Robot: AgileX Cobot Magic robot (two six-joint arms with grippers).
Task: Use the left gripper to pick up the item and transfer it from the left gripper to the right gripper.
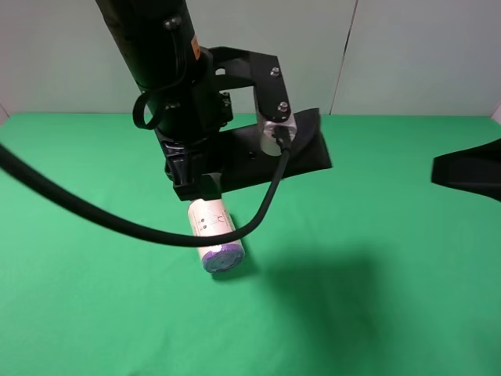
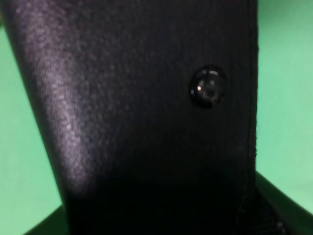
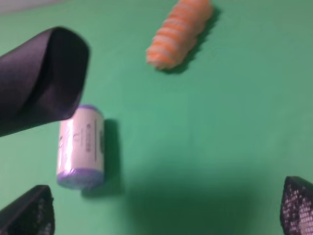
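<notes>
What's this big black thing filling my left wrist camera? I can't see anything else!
Observer: It's a black case, lifted off the green table.
Operator: Is anything else there?
Observer: A white roll with purple ends lies on the table near it.
Operator: Is the other hand close?
Observer: Not yet. The right fingers are open, apart from the case.
</notes>
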